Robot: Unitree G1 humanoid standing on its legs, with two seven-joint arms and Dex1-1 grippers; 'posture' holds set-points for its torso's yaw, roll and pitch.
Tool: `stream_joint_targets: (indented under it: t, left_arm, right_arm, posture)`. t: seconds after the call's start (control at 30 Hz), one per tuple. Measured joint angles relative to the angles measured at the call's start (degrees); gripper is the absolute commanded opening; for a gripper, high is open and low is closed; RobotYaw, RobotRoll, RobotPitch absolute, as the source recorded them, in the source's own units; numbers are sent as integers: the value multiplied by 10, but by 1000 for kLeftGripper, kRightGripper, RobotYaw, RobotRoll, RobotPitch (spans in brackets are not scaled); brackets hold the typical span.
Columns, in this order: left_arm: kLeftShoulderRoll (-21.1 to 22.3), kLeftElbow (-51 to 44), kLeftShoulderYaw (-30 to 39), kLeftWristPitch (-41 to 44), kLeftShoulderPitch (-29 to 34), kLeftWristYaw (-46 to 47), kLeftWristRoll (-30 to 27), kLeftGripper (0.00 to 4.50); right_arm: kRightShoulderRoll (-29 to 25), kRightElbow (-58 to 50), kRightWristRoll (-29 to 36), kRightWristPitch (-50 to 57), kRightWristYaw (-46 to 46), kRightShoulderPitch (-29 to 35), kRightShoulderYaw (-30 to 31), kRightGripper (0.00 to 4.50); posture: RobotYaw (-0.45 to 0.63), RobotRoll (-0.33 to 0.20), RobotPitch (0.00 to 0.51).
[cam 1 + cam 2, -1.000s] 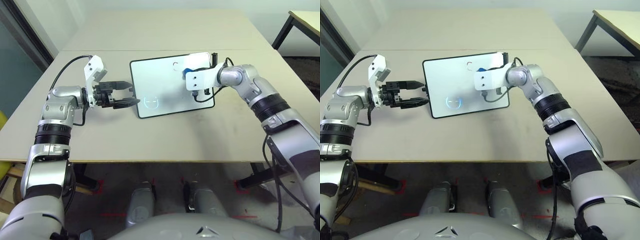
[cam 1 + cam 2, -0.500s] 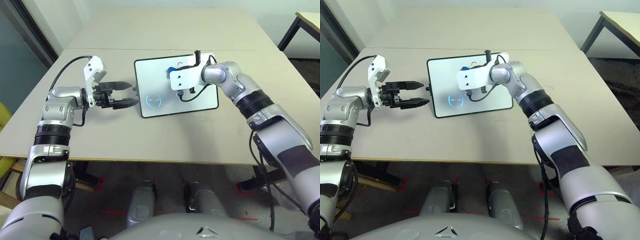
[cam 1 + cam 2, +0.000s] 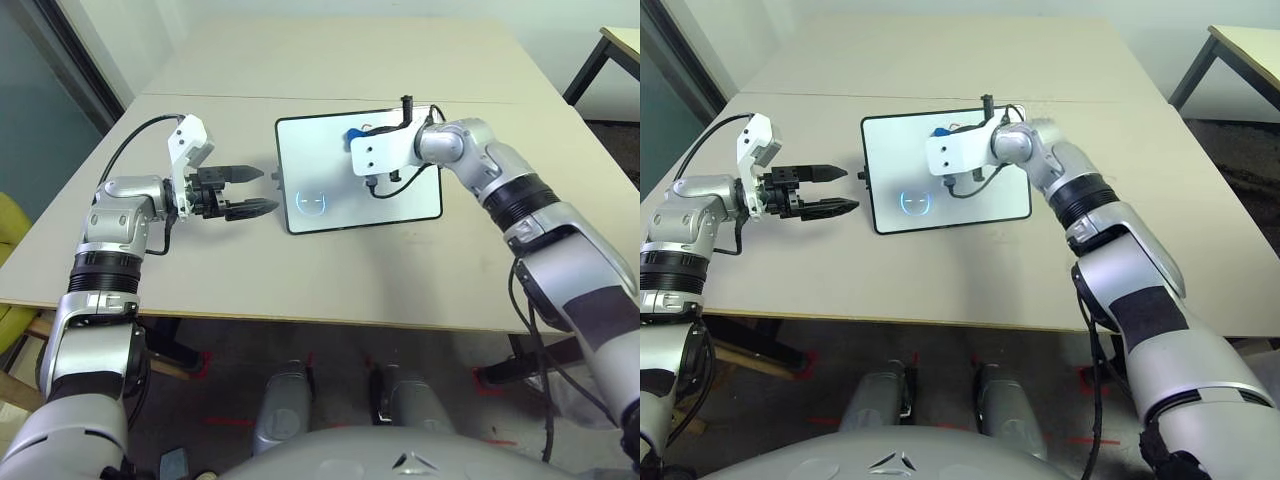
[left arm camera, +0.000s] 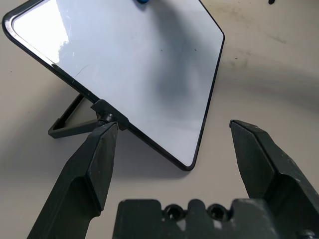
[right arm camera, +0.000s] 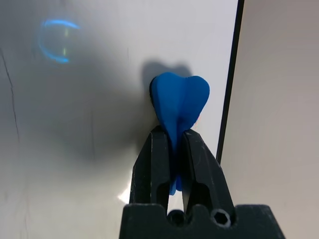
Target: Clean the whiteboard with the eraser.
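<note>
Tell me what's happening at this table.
The robot's right gripper has its black fingers closed on a soft blue eraser and holds it at the white, dark-framed board, apparently wiping it. A reddish mark remains near the eraser. The left gripper stands open beside the board, holding nothing.

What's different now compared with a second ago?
The right gripper has slid the blue eraser across the whiteboard towards the robot's left, so it has gone from the right of the small red mark to its left. Nothing was picked up or let go. The eraser is still gripped, the left gripper is still open, and the blue face reflection remains.
</note>
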Motion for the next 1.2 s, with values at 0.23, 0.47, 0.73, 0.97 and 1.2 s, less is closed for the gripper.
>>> stream_joint_targets:
  t: [0.23, 0.47, 0.73, 0.97, 1.2]
  left_arm:
    - [0, 2, 0, 0, -8, -2, 0, 4500]
    - [0, 3, 0, -2, -9, -3, 0, 4500]
    - [0, 3, 0, -2, -9, -2, 0, 4500]
    - [0, 3, 0, -2, -9, -1, 0, 4500]
    - [0, 2, 0, -2, -8, 2, 0, 4500]
  right_arm:
    - [-27, 24, 2, 0, -9, -2, -8, 105]
    - [-35, 43, 4, 1, -13, -13, -12, 105]
    - [-11, 43, 4, 6, -13, -21, -12, 104]
    - [23, 43, 4, 7, -13, -32, -12, 104]
    - [48, 43, 2, 7, -13, -38, -8, 101]
  posture:
    - [165, 0, 61]
    - [171, 0, 61]
    - [183, 0, 60]
    - [190, 0, 57]
    - [200, 0, 53]
